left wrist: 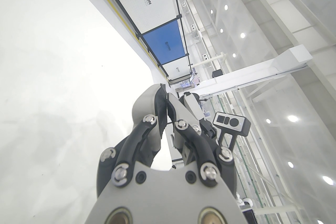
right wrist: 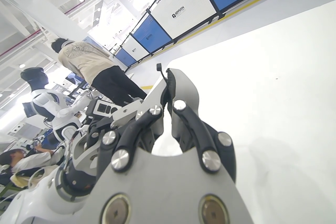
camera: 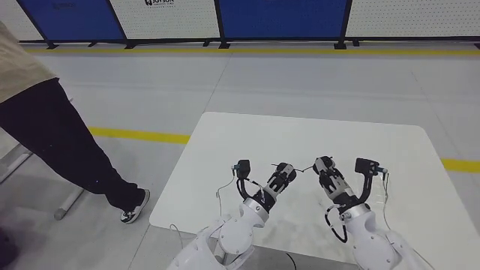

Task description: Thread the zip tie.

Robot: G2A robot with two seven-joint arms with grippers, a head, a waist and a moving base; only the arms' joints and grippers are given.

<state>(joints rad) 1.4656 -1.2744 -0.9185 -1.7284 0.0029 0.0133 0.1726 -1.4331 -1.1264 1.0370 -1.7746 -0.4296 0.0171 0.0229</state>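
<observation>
Two thin black zip ties reach into the short gap between my two grippers, well above the white table [camera: 247, 142]. My right gripper [camera: 324, 166] is shut on one of them. In the right wrist view the tie's square head [right wrist: 158, 67] sticks out past the closed fingertips of the right gripper [right wrist: 168, 78]. My left gripper [camera: 283, 172] is shut on the other tie. In the left wrist view a sliver of black strap [left wrist: 167, 97] is pinched between the pads of the left gripper [left wrist: 164, 93]. The grippers face each other near the table's front middle.
The table has free surface behind and beside both arms [camera: 360, 139]. A person in black trousers [camera: 52, 142] stands on the floor left of the table, away from it. Blue and white panels [camera: 285, 0] line the far side.
</observation>
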